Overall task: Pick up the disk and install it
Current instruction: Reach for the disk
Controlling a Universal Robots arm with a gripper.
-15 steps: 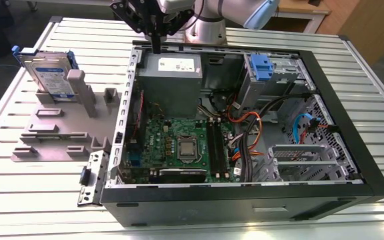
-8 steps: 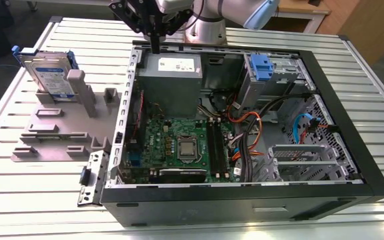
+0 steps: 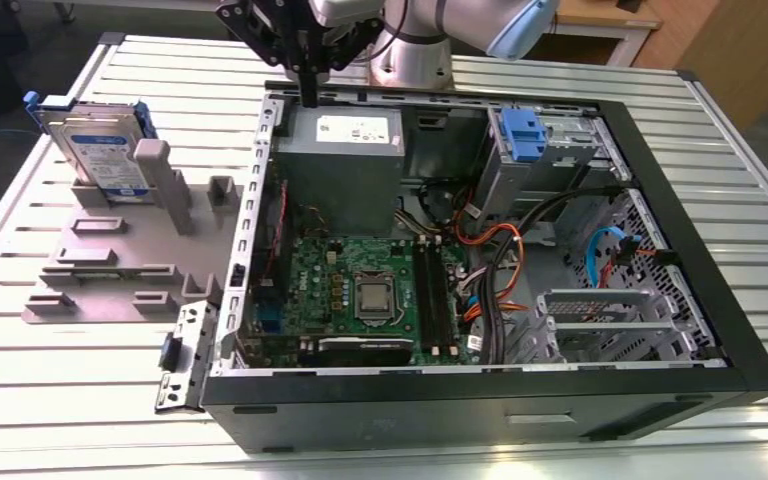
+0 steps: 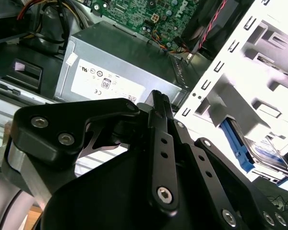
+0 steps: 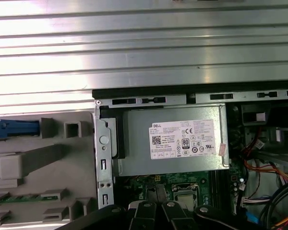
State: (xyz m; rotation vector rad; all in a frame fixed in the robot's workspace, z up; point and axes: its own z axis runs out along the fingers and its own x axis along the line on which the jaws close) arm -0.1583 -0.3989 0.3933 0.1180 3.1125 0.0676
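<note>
Gripper: black gripper (image 3: pixel 311 97) at the arm's end, hanging tips-down over the far rim of the PC case (image 3: pixel 704 300) in the exterior view, just above the grey box (image 3: pixel 344 160). It is well apart from the disk (image 3: pixel 91 150).
Jaws: closed, fingers together w/ nothing between them. The second wrist view shows the gripper (image 4: pixel 156 98) w/ its link bars packed close.
Disk: silver, w/ white-and-blue label and blue side rails. It stands on edge in the fixture (image 3: pixel 117 255) at the exterior view's left, outside the case, not yet installed. Its blue rail shows in the first wrist view (image 5: pixel 14 128).
Fixture: grey slotted stand, flat on the table (image 3: pixel 64 400), just beside the case's side wall.
Grey box: metal, white sticker, seated in the case corner nearest the gripper. It shows in both wrist views (image 4: pixel 110 67) (image 5: pixel 173 143).
Blue clip: blue clip (image 3: pixel 523 135) upright in the drive bay, at the far side of the case, toward the exterior view's right.
Mainboard: green mainboard (image 3: pixel 357 290) on the case floor, on the near side of the grey box.
Cables: orange, blue and black cables (image 3: pixel 518 250) beside the mainboard, toward the exterior view's right.
Table: slatted metal top, carrying case and fixture.
</note>
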